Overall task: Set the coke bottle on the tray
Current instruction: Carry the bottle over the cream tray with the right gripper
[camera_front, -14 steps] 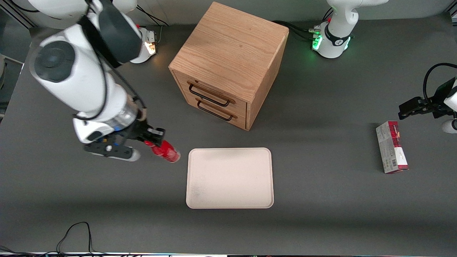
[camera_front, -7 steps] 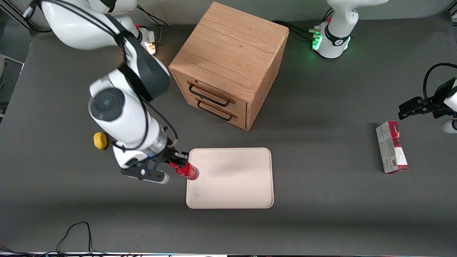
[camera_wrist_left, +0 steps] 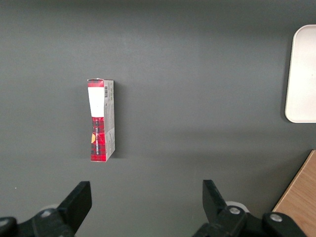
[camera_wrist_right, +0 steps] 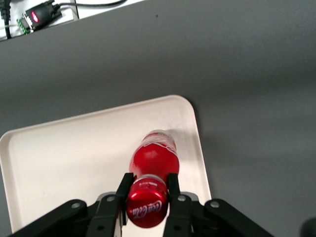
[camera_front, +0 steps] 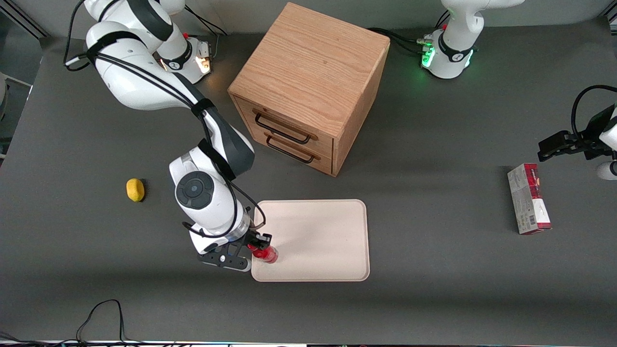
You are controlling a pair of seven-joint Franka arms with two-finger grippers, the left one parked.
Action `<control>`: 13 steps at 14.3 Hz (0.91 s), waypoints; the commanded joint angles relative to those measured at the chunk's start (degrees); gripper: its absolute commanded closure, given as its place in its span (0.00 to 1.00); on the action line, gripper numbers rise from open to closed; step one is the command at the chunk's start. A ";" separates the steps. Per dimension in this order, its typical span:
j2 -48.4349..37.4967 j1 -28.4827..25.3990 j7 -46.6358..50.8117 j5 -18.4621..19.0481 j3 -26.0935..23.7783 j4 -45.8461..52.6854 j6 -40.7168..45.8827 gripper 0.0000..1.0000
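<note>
The coke bottle [camera_front: 266,254] is small and all red with a red cap. My gripper [camera_front: 259,243] is shut on its neck and holds it over the tray's corner nearest the front camera at the working arm's end. The tray [camera_front: 318,231] is a flat cream rectangle with rounded corners, in front of the wooden cabinet. In the right wrist view the fingers [camera_wrist_right: 124,186] clamp the bottle [camera_wrist_right: 154,157] just under the cap, with its body hanging over the tray [camera_wrist_right: 64,158] near the rounded corner. Whether its base touches the tray is unclear.
A wooden two-drawer cabinet [camera_front: 308,82] stands farther from the front camera than the tray. A yellow lemon [camera_front: 135,189] lies toward the working arm's end. A red-and-grey carton [camera_front: 529,198] lies toward the parked arm's end, also seen in the left wrist view [camera_wrist_left: 100,120].
My gripper has carried the coke bottle from beside the tray, nearer the cabinet, to over the tray's near corner and lower down. The arm no longer hides the lemon.
</note>
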State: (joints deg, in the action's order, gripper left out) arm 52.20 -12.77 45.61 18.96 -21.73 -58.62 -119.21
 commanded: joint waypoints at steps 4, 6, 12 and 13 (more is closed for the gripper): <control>0.44 -0.76 0.62 3.35 1.16 -1.92 -2.95 0.00; 0.36 -0.76 0.63 4.15 1.16 -2.20 -3.31 0.00; -9.37 -0.68 -8.84 -1.70 4.57 -4.65 7.12 0.00; -12.97 -0.67 -11.91 -6.26 7.72 -6.92 8.71 0.00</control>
State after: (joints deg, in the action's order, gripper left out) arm 47.22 -13.22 39.03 19.02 -18.77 -60.11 -114.04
